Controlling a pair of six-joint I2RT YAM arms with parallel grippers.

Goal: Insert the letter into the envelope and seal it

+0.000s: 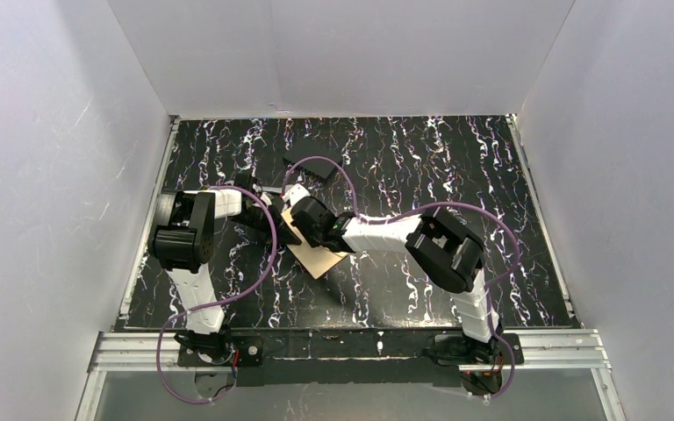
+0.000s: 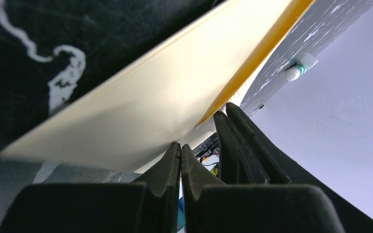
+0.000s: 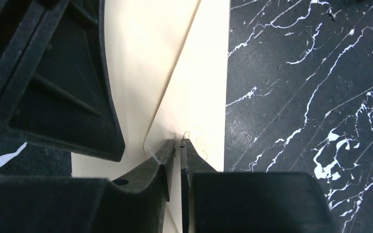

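White walls [image 1: 44, 175] on three sides. Black table [image 1: 421, 175] w/ white marble veining. Both arms reach in to table centre.

Left side: left gripper [image 2: 180, 146] has its fingers pressed fully together, pressing on top of the envelope [image 2: 141, 107]. From the left wrist cam the envelope is a cream sheet, tilted, lying on the table. A tan-orange strip [image 2: 252, 58] runs along its far edge. Cannot tell whether that strip is the letter showing from inside or the envelope's own lining. No other sheet seen that could be the letter.

Centre: in the top view the envelope lies at an angle under both grippers and reads tan rather than cream. Flat black piece [image 1: 314, 173] sits on the table just beyond it, apart from the paper. Purple cables [image 1: 377, 210] loop over both arms.

Right side: right gripper [image 3: 176, 142] has its tips at the point of the triangular flap [image 3: 145, 58], which is cream side up, lying over the envelope body. Fingers nearly together, only a thin slit between them. Cannot tell whether paper is pinched in it.

Writing: faint small marks [image 3: 177, 137] on the paper at the right fingertips, too small to read. No brand or label legible.
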